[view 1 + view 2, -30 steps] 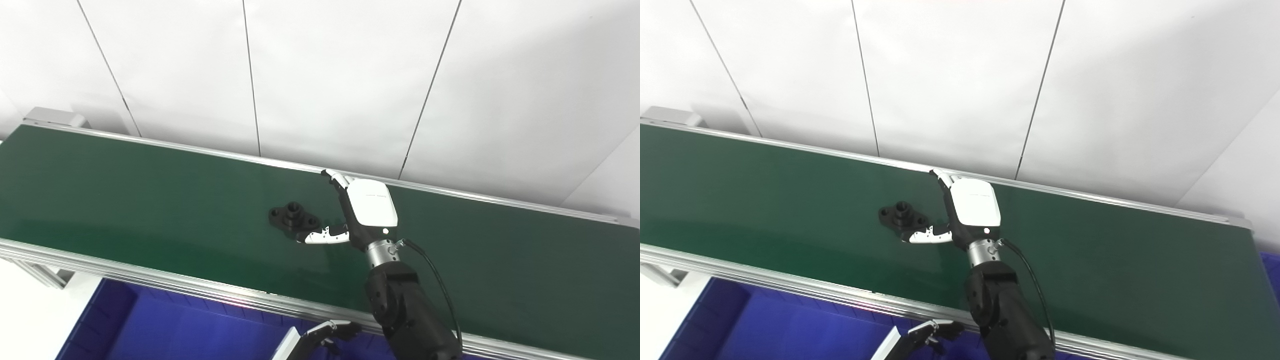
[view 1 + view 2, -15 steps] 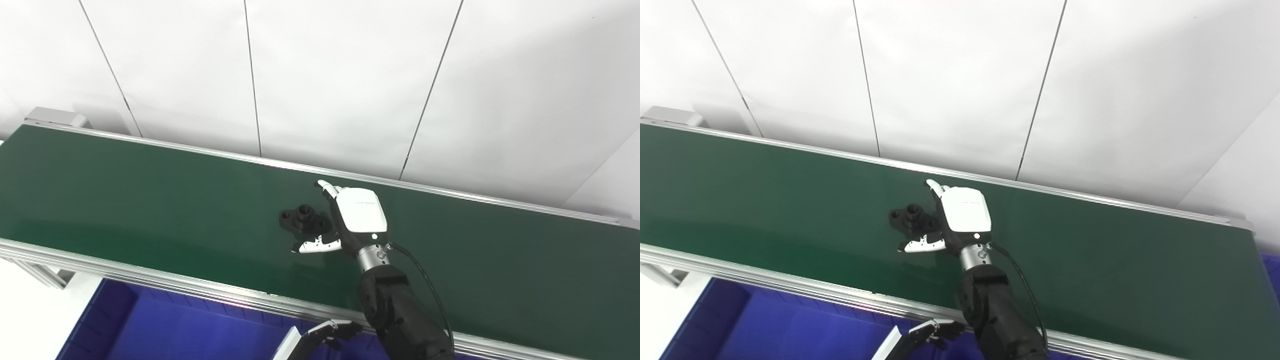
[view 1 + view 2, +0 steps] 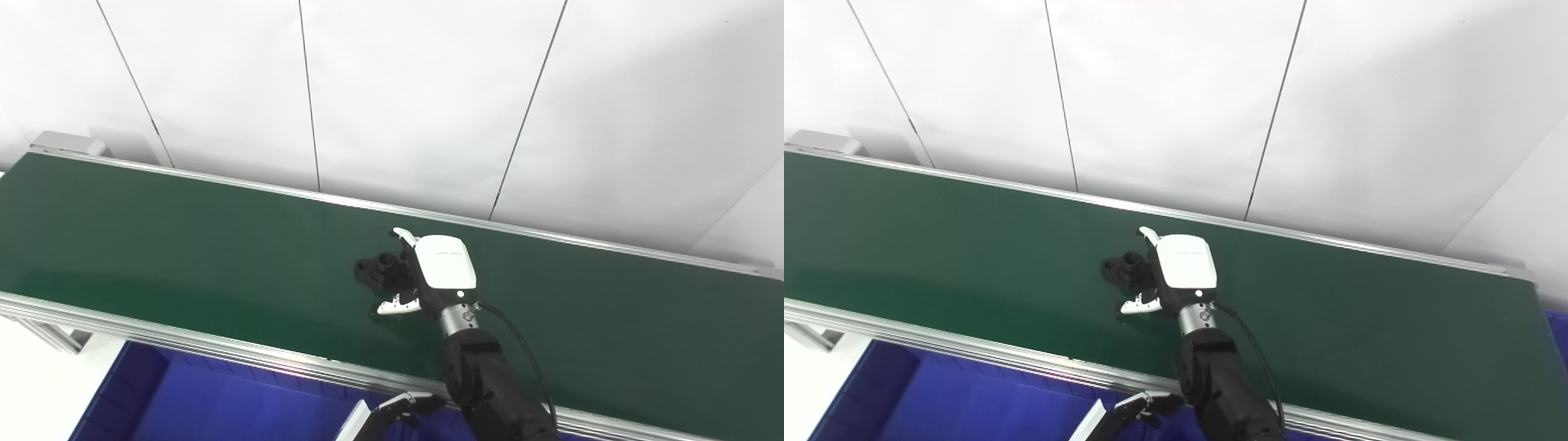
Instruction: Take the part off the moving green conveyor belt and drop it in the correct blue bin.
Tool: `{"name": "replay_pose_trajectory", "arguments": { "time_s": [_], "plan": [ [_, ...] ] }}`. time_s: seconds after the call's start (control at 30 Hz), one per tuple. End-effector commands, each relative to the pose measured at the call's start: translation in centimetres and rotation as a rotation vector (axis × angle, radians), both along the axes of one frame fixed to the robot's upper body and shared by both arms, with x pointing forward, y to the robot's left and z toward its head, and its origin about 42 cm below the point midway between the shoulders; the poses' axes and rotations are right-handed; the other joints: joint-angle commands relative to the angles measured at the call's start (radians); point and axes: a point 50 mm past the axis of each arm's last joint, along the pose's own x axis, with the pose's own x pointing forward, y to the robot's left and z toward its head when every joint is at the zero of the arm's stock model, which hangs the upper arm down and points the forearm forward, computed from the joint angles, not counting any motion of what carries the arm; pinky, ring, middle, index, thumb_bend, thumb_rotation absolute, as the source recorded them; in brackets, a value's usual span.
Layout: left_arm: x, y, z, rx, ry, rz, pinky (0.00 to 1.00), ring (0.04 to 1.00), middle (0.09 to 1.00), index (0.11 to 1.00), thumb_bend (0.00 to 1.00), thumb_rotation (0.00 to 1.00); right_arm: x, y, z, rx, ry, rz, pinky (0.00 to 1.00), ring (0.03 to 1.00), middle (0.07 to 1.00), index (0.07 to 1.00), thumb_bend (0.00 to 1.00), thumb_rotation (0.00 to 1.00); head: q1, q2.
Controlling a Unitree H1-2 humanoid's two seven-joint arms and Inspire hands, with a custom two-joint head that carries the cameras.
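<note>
A black flanged part [image 3: 375, 269] lies on the green conveyor belt [image 3: 184, 245], near its middle. My right hand [image 3: 441, 272] rests on the belt just right of the part, white back facing up. Its fingers [image 3: 404, 236] reach behind the part's far side and its thumb [image 3: 395, 305] points left on the near side. The part sits between them, its right end hidden by the hand, and the hand is open. My left hand [image 3: 407, 405] shows only partly at the bottom edge, below the belt's near rail.
A blue bin [image 3: 214, 404] stands under the belt's near rail at the lower left. A sliver of another blue bin [image 3: 1557, 324] shows at the right edge. White wall panels stand behind the belt. An aluminium rail [image 3: 184, 343] runs along the near side.
The part has travelled right along the belt into the space between my right hand's fingers and thumb. The thumb has shifted a little toward the near rail. The left hand has stayed put.
</note>
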Motion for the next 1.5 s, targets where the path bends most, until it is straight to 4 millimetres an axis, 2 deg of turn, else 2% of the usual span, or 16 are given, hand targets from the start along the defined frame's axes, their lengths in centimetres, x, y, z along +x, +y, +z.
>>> {"name": "replay_pose_trajectory", "arguments": {
  "time_s": [0.0,0.07,0.17,0.2,0.23,0.3,0.33,0.4,0.53,0.9,1.0,1.1,1.27,1.47],
  "plan": [
    [-0.1,-0.8,0.8,-0.049,-0.015,-0.003,0.64,0.733,0.759,0.745,0.78,0.98,1.1,0.5,1.8,0.008,-0.054,0.005,0.32,0.336,0.474,0.777,0.66,0.06,0.0,0.002],
    [-0.1,-0.7,0.8,-0.04,-0.024,-0.005,0.64,0.73,0.758,0.745,0.78,0.98,1.1,0.4,1.7,-0.01,-0.036,0.001,0.33,0.35,0.477,0.738,0.59,0.01,0.002,0.004],
    [-0.2,-0.6,0.8,-0.039,-0.024,-0.001,0.64,0.729,0.756,0.743,0.78,0.98,1.2,0.4,1.5,-0.049,-0.003,-0.006,0.32,0.351,0.477,0.699,0.57,0.0,0.002,0.006],
    [-0.2,-0.6,0.8,-0.039,-0.023,0.0,0.64,0.732,0.757,0.744,0.78,0.99,1.3,0.4,1.4,-0.06,0.009,-0.007,0.25,0.304,0.474,0.664,0.57,0.0,0.002,0.006],
    [-0.3,-0.6,0.8,-0.041,-0.02,0.001,0.64,0.733,0.758,0.745,0.78,0.99,1.4,0.3,1.2,-0.085,0.036,-0.009,0.22,0.288,0.473,0.653,0.57,0.0,0.002,0.006],
    [-0.3,-0.6,0.8,-0.045,-0.019,0.002,0.64,0.735,0.759,0.745,0.78,0.98,1.5,0.2,1.0,-0.108,0.074,-0.015,0.21,0.296,0.475,0.523,0.54,0.0,0.002,0.009],
    [-0.3,-0.6,0.9,-0.045,-0.02,0.004,0.64,0.733,0.756,0.741,0.77,0.98,1.5,0.2,1.0,-0.111,0.087,-0.018,0.23,0.338,0.467,0.533,0.52,0.0,0.002,0.009],
    [-0.4,-0.7,0.9,-0.048,-0.019,0.013,0.64,0.73,0.753,0.736,0.76,0.98,1.5,0.0,0.9,-0.114,0.127,-0.033,0.24,0.356,0.465,0.542,0.51,0.0,0.002,0.01],
    [-0.4,-0.6,0.9,-0.047,-0.02,0.008,0.64,0.732,0.758,0.739,0.76,0.98,1.5,-0.1,1.0,-0.128,0.153,-0.045,0.25,0.36,0.47,0.547,0.51,0.0,0.001,0.013],
    [-0.5,-0.7,1.0,-0.062,-0.014,0.019,0.63,0.728,0.752,0.734,0.76,0.97,1.3,-0.4,1.5,-0.181,0.168,-0.044,0.21,0.35,0.451,0.55,0.51,0.0,0.001,0.016],
    [-0.5,-0.6,1.0,-0.05,-0.022,0.017,0.63,0.724,0.75,0.733,0.76,0.98,1.0,-0.4,2.2,-0.172,0.162,-0.04,0.19,0.39,0.497,0.498,0.52,0.0,-0.005,0.015],
    [-0.5,-0.6,1.0,-0.046,-0.029,0.019,0.62,0.721,0.747,0.731,0.75,0.98,0.8,-0.4,3.1,-0.167,0.164,-0.035,0.18,0.399,0.505,0.489,0.52,0.0,-0.006,0.015],
    [-0.5,-0.5,0.9,-0.036,-0.034,0.019,0.62,0.718,0.745,0.73,0.74,0.99,-0.3,-0.6,6.1,-0.115,0.138,0.002,0.18,0.406,0.506,0.489,0.52,0.0,-0.007,0.016],
    [-0.5,-0.4,0.8,-0.049,-0.014,0.022,0.63,0.726,0.751,0.733,0.76,0.98,-2.2,-1.0,10.3,-0.017,0.112,0.051,0.14,0.406,0.502,0.486,0.52,0.0,-0.014,0.016]
  ]
}}
